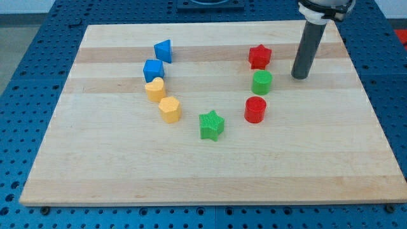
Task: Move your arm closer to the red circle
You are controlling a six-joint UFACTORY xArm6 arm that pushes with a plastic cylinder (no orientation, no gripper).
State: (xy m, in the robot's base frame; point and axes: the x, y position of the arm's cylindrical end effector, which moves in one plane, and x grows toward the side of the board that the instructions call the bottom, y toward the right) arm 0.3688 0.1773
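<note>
While the wooden desk [210, 172] is lying flat across most of the view, the arm's dark rod [308, 48] is coming down from the far right corner, and my tip [300, 77] is resting on the board just right of the green cylinder [262, 83]. No pincer is fitted on this arm, so there is nothing to call apart or together.

The red circle [255, 109], the task's target, is sitting nearer the camera and to the left of the tip, just below the green cylinder and right of the green star [212, 124]. Judging from this, the approach is only partly made: the tip is near the right-hand column of blocks but apart from the red circle, with the green cylinder lying close to the straight path. A move nearer and leftward is what seems to be left.

Counting the blocks, eight are showing. Two are red: the circle and a red star [259, 56] at the far end of the column. Two are green. Two are blue: a blue triangle [163, 50] and a blue cube [153, 70]. Two are yellow: a yellow heart [154, 90] and a yellow hexagon [170, 109].
</note>
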